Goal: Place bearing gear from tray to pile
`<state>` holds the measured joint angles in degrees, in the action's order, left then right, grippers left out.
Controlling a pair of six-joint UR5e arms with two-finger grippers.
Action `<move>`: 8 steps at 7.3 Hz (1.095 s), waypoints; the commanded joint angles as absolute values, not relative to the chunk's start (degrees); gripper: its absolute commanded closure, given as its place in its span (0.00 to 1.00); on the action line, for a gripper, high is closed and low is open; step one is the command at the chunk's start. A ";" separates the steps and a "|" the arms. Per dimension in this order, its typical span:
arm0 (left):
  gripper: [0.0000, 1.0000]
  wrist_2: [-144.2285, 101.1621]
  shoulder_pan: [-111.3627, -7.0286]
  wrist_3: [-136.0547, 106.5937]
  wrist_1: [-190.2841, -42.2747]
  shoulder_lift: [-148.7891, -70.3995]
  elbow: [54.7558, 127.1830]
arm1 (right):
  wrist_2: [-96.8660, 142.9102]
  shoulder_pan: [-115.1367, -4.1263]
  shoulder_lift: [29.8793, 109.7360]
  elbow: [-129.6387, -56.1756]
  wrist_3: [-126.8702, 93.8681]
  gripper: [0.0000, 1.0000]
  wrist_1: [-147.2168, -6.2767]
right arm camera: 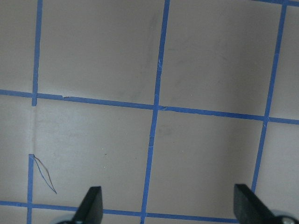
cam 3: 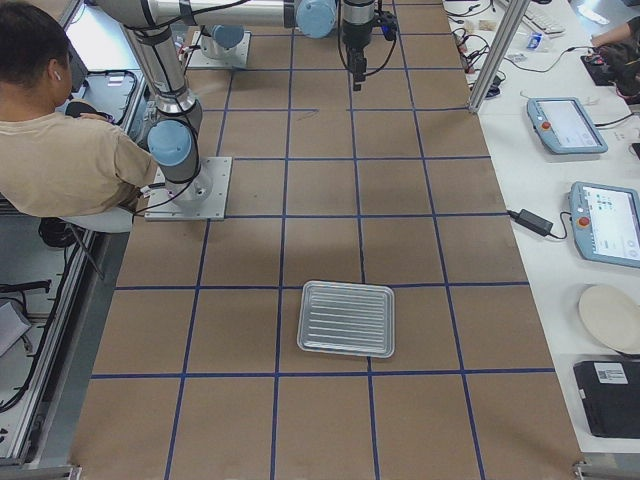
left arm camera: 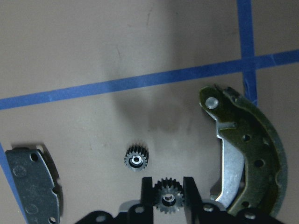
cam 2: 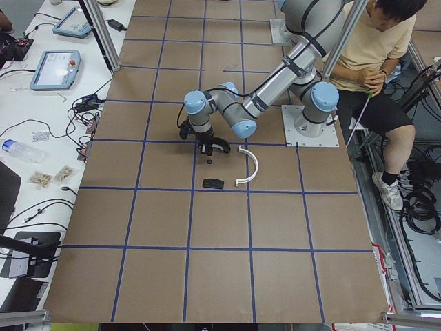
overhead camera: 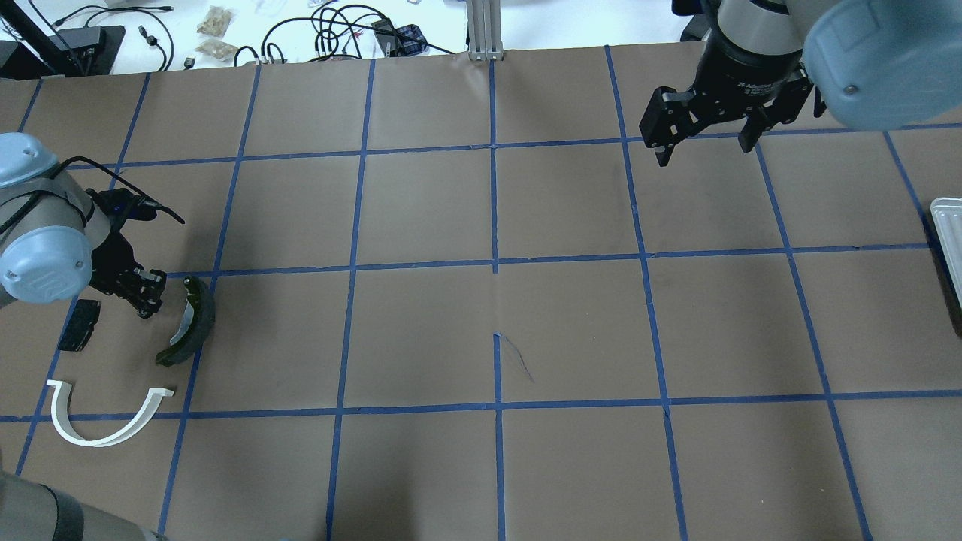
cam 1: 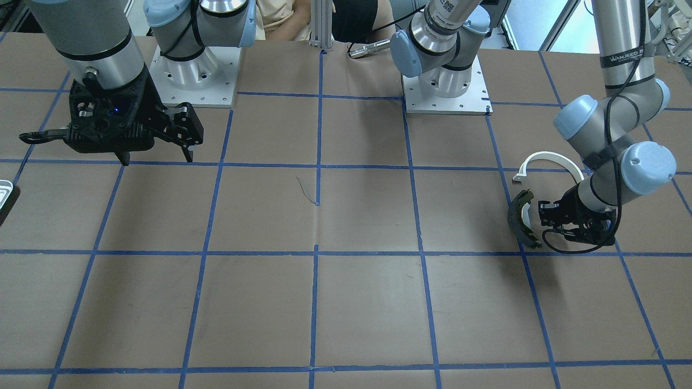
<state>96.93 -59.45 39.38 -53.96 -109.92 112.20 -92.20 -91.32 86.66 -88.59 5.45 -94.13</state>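
My left gripper [left arm camera: 167, 193] is shut on a small dark bearing gear [left arm camera: 167, 199], held low over the pile; it also shows in the overhead view [overhead camera: 150, 297]. A second small gear [left arm camera: 136, 158] lies on the table just ahead of it. The pile holds a dark brake shoe with an olive rim [left arm camera: 247, 158] [overhead camera: 192, 323], a black pad [left arm camera: 32, 186] [overhead camera: 79, 324] and a white arch [overhead camera: 105, 421] [cam 1: 549, 159]. The silvery tray [cam 3: 347, 318] is far off, only its edge in the overhead view [overhead camera: 948, 240]. My right gripper [overhead camera: 703, 146] [right arm camera: 169, 205] is open and empty.
The brown table is marked in squares by blue tape lines [overhead camera: 494, 267]. Both arm bases [cam 1: 446, 89] stand at the robot's side. A seated person [cam 2: 372, 62] is behind the bases. Cables and tablets [cam 3: 565, 125] lie on benches past the far edge.
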 commanded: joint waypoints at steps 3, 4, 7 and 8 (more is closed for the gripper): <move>1.00 96.24 -59.24 39.90 -52.92 -110.57 111.53 | -92.20 -91.32 86.66 -88.59 5.45 0.00 -94.13; 1.00 96.24 -59.15 40.25 -51.34 -110.74 112.32 | -92.20 -91.32 86.66 -88.59 5.54 0.00 -94.13; 0.40 96.24 -59.15 40.69 -51.15 -111.27 111.98 | -92.28 -91.14 86.66 -88.59 5.97 0.00 -94.13; 0.00 96.41 -59.15 41.56 -51.33 -111.44 111.80 | -92.29 -91.14 86.66 -88.59 5.80 0.00 -94.13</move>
<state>96.27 -59.15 40.77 -51.23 -111.20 112.04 -92.25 -91.17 86.66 -88.59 5.78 -94.13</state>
